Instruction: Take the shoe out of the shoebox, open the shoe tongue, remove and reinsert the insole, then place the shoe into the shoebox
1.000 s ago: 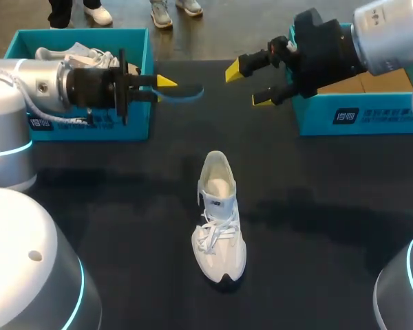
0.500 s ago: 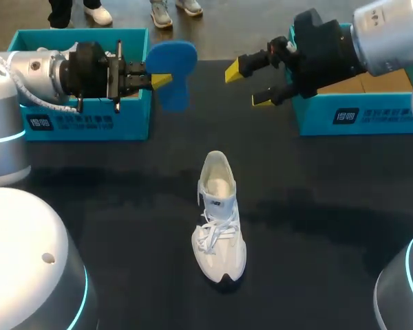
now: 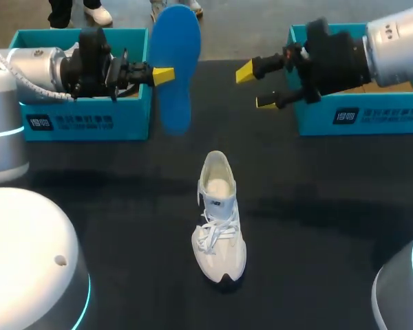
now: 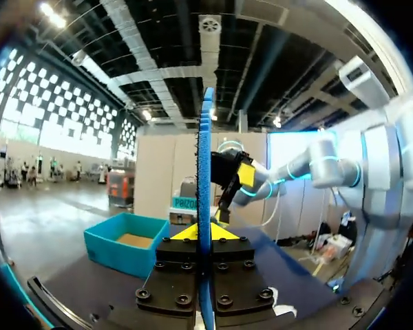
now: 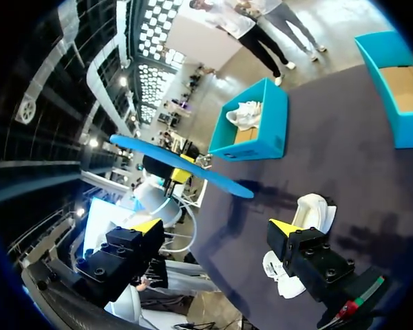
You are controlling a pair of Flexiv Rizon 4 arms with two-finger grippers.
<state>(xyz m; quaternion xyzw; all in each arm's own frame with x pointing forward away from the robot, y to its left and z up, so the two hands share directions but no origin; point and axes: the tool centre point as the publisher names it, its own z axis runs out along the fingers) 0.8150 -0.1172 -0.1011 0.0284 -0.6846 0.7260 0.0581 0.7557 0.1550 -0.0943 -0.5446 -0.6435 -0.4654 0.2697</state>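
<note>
A black, matte counter (image 3: pixel 330 234) fills the head view, its far edge running straight across at 12 o'clock. Soft, blurred shadows lie on it toward 9 and 3 o'clock; elsewhere it shows a dull, even sheen.

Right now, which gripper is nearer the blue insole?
Left. The left gripper has its jaws shut on the blue insole, held up in the air. The right gripper, jaws open, is off to one side, clear of it.
</note>
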